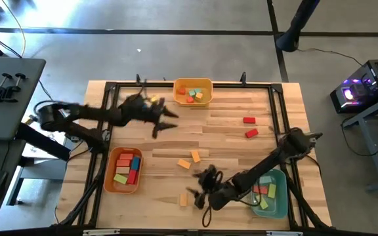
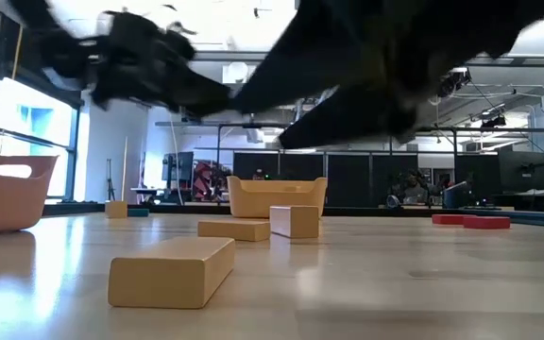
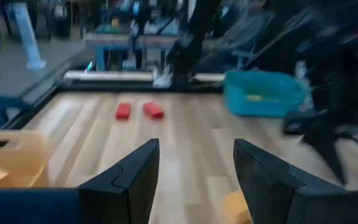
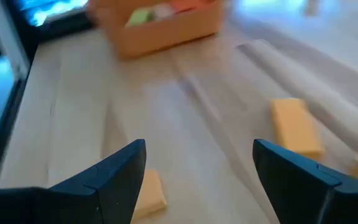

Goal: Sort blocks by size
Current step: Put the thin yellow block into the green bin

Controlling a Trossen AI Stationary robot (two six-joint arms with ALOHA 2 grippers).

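Note:
My left gripper (image 1: pixel 166 124) is open and empty above the table's far left, near the yellow bin (image 1: pixel 192 83); its wrist view (image 3: pixel 194 180) looks across at two red blocks (image 3: pixel 138 111). My right gripper (image 1: pixel 199 196) is open and empty over the near middle, beside a small orange block (image 1: pixel 186 196). In its wrist view (image 4: pixel 197 180) one orange block (image 4: pixel 149 193) lies beside one finger and a longer one (image 4: pixel 296 127) lies farther off. Two orange blocks (image 1: pixel 190 160) lie flat at mid-table. The red blocks (image 1: pixel 250 126) lie at the far right.
The yellow bin at the far middle, an orange bin (image 1: pixel 109 172) at the near left and a teal bin (image 1: pixel 282 200) at the near right each hold several blocks. A dark frame (image 1: pixel 277 105) runs around the table. In the low view, orange blocks (image 2: pixel 173 271) lie close in front.

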